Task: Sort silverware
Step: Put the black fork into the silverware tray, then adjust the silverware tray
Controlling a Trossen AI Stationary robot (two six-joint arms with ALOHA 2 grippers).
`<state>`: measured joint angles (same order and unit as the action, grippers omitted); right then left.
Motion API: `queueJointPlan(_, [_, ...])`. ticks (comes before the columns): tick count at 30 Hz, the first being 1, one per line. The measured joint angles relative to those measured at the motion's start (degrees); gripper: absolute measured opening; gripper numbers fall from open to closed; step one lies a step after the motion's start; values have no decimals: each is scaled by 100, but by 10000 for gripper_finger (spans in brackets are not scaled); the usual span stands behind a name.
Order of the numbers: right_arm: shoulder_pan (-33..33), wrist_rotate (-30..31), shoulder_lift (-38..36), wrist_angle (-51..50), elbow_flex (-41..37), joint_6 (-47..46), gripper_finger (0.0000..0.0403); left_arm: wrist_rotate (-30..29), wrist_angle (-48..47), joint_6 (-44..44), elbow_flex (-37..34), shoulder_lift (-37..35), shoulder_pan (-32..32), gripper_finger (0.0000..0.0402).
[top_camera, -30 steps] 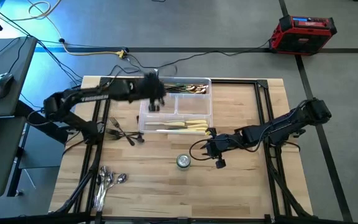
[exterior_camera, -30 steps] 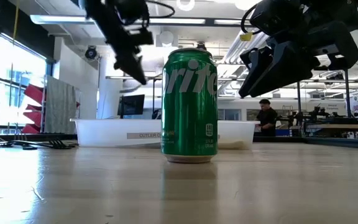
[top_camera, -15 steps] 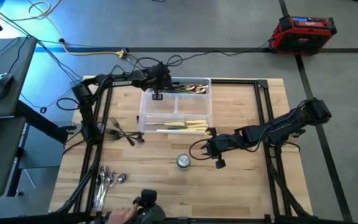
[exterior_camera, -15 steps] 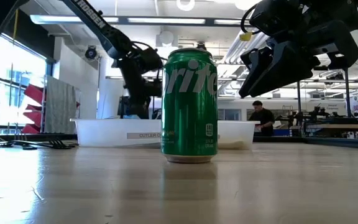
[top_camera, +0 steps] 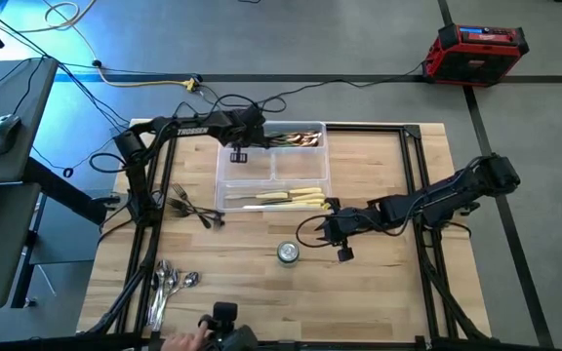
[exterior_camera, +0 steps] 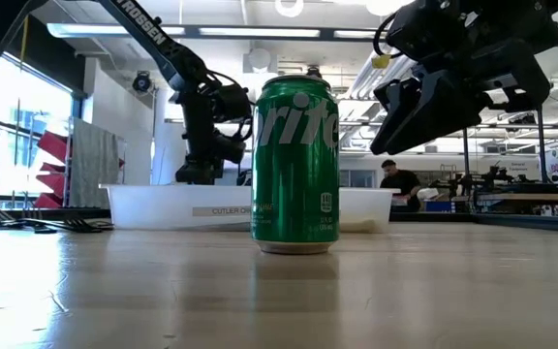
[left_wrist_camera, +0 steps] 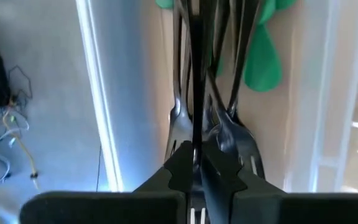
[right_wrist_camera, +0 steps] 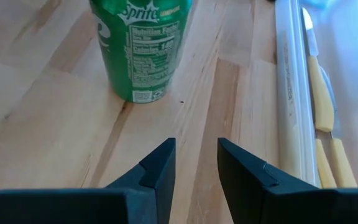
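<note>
The clear divided tray (top_camera: 224, 180) sits at the table's far middle. My left gripper (top_camera: 239, 151) (left_wrist_camera: 194, 163) reaches down into its far-left compartment and is shut on a dark fork (left_wrist_camera: 195, 93). Other dark forks (left_wrist_camera: 235, 124) and green-handled pieces (top_camera: 296, 139) lie in that far row. Cream-handled knives (top_camera: 291, 198) (right_wrist_camera: 325, 124) lie in the near compartment. More dark forks (top_camera: 193, 207) lie on the table left of the tray, and shiny spoons (top_camera: 169, 283) lie at the near left. My right gripper (top_camera: 335, 234) (right_wrist_camera: 194, 162) hovers open beside the green can (top_camera: 288, 253). My left gripper pinches the dark fork's slim shaft (left_wrist_camera: 195, 140) between its two fingers. It comes from above, pointing down into the tray's far-left compartment. The shaft runs on past the fingertips among the other forks there. Whether it rests on the tray floor, I cannot tell.
The green Sprite can (exterior_camera: 295, 165) (right_wrist_camera: 142, 50) stands upright on the near middle of the table, right of the spoons. A person's hand (top_camera: 185, 339) with a dark object shows at the table's near edge. Bare wood lies to the right of the tray.
My left arm swung from the tray's left side toward its far-left compartment and then sank into it, still shut on the fork. The tray slid slightly toward the table's left. A person's hand appeared at the near edge.
</note>
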<state>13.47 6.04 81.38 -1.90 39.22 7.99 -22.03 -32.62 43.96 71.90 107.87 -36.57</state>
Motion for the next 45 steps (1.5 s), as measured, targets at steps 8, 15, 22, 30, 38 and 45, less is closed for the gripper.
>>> queueJointPlan(8, [0,-2,-2,-12,0,-2,103,-335,31,-10,-7,-322,157,69])
queueJointPlan(15, [0,-2,-2,-61,0,-24,103,-791,-698,-1011,-4,-1176,414,97])
queueJointPlan(22, [1,-4,-2,-240,0,-211,103,135,-3097,-3635,-393,-2095,652,76])
queueJointPlan(30, [11,-4,-2,-284,0,-194,103,812,-2906,-4847,-1935,-2503,716,39])
queueJointPlan(38, [2,-4,-2,-89,0,-45,103,1190,-1029,-4934,-2731,-2490,687,3])
queueJointPlan(45, [2,-4,-2,-71,0,-48,103,1076,248,-4862,-2741,-2490,340,0])
